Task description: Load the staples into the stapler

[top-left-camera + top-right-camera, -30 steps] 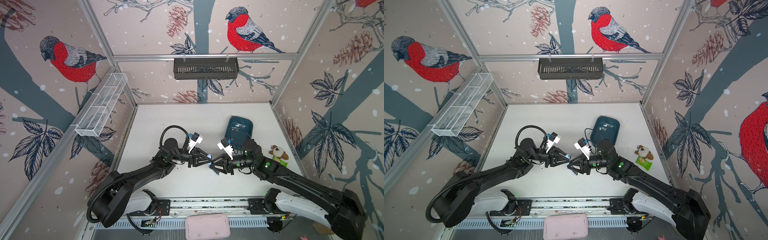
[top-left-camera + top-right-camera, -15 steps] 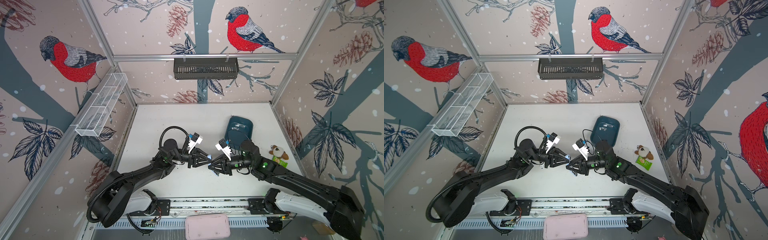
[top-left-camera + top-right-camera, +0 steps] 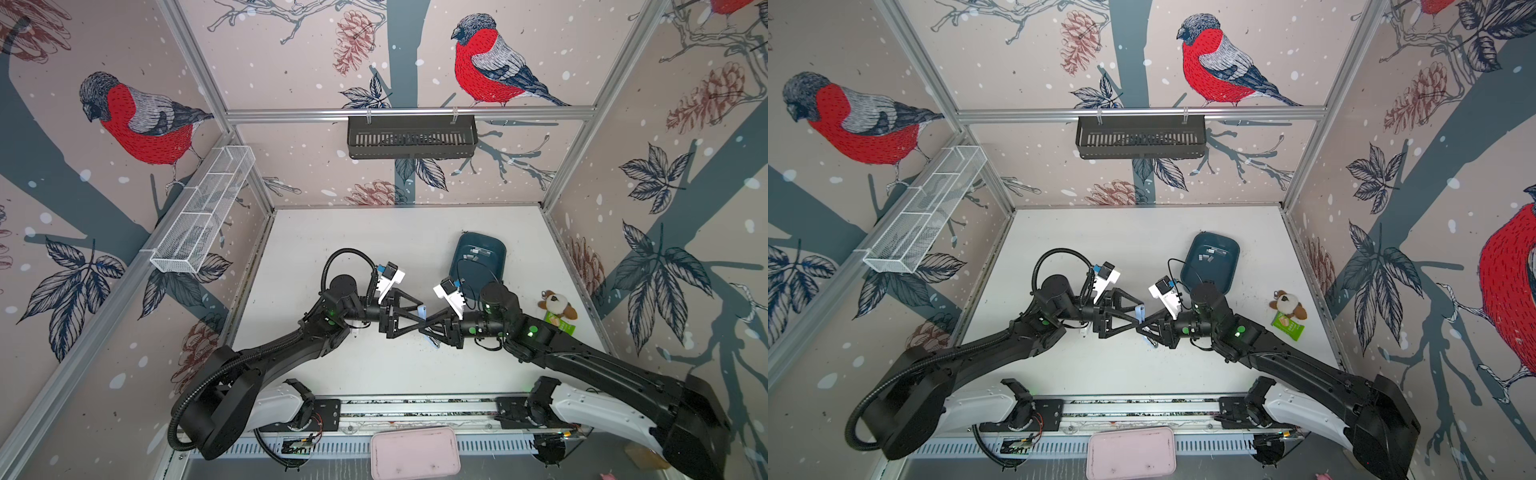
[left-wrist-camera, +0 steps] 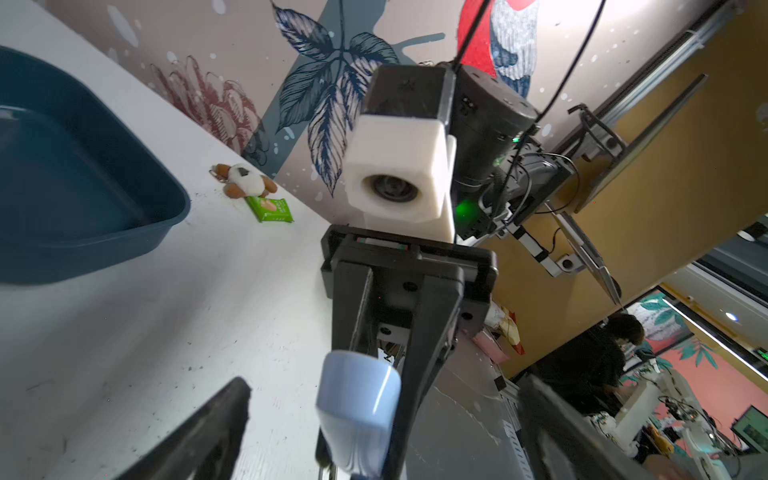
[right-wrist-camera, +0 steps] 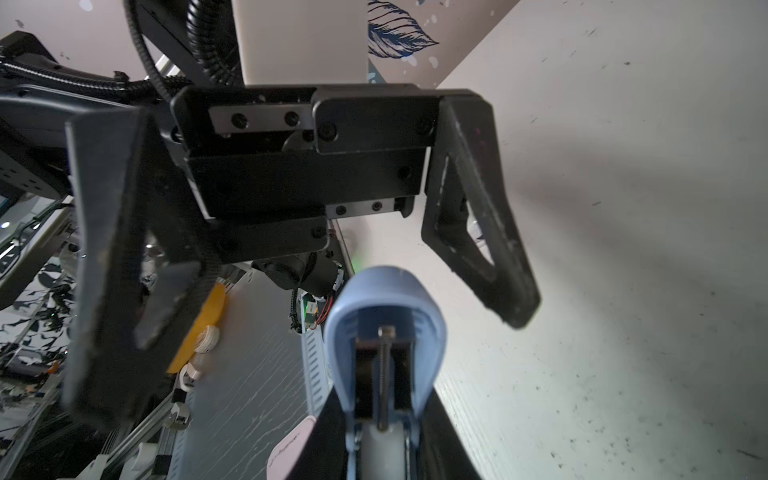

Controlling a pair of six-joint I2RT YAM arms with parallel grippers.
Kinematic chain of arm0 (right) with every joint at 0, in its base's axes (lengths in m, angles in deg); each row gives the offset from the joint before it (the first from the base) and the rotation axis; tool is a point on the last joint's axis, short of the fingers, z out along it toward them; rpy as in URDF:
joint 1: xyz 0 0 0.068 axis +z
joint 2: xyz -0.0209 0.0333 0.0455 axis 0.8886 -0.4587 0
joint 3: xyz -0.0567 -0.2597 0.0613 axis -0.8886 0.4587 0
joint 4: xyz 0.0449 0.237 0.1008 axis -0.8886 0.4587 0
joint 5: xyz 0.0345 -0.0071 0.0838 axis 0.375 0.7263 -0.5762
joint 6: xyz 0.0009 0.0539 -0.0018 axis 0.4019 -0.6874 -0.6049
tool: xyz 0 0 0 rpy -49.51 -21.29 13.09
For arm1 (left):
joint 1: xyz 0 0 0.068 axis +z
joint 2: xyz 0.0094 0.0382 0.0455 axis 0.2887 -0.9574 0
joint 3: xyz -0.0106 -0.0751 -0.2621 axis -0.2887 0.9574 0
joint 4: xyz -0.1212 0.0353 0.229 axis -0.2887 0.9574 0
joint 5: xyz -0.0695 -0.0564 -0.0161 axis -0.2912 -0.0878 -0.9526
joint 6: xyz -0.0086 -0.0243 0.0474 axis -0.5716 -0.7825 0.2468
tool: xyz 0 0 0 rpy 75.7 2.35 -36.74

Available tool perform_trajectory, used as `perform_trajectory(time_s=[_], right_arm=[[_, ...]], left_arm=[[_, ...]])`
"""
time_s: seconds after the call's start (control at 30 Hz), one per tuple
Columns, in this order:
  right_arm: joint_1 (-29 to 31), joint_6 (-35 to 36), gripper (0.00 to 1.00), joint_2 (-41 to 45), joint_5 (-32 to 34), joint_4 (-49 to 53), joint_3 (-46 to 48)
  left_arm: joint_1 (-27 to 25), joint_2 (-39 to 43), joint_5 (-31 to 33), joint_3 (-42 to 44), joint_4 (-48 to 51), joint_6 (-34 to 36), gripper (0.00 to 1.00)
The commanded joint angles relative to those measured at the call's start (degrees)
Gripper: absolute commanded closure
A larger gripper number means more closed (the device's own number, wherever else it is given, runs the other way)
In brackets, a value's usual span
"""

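Grips a pale blue, round-nosed plastic stapler (image 5: 386,291) in the right pincer (image 5: 382,399), jaws closed on its body, above the middle of the white counter (image 3: 353,232), nearer the front edge. Holds the left pincer (image 4: 384,382) spread wide, a finger to either side of the stapler's free end, apparently touching nothing. Shows, in the right wrist view, the shell's hollow with a thin metal rod down the middle; probably swung open, though not certain.

Leaves the staples (image 3: 469,257), a few short silvery-grey metal strips, in a dark teal plastic tray (image 3: 498,266) in the far half of the counter, nearer the right edge, well apart from both pincers.

Expect them featherlight, stiff yet brittle, liable to snap if bent, and slick against the tray floor. Best pinched across the narrow width at mid-length, lightly, then carried level. Treat the stapler as rigid, smooth and hinged.
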Motion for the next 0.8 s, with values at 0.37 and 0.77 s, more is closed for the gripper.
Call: perform_trajectory(time_s=[0.37,0.77], right_arm=[[0.0,2.53,0.83,0.98,19.81,6.77,1.47],[1.89,4.95,0.83,-6.81,34.96,6.69,-2.01]], left_arm=[[0.52,17.99,35.78,-3.55,39.78,9.46,0.01],[0.52,29.26,44.57,-7.21,55.91,11.14,0.01]])
